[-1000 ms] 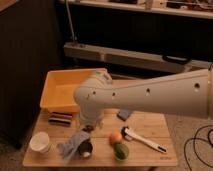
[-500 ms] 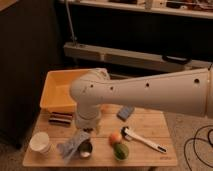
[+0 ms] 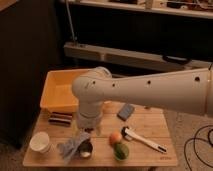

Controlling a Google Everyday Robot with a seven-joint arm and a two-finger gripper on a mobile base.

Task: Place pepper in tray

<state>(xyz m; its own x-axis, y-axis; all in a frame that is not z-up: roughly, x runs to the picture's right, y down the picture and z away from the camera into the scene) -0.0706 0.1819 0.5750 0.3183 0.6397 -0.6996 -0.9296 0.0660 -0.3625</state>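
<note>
My gripper (image 3: 74, 146), grey fingers spread wide, hangs well above the slatted wooden table (image 3: 150, 125) and the small, dark, rounded pepper (image 3: 86, 149). The smooth yellow-orange rectangular tray (image 3: 55, 92) occupies the back-left corner.
</note>
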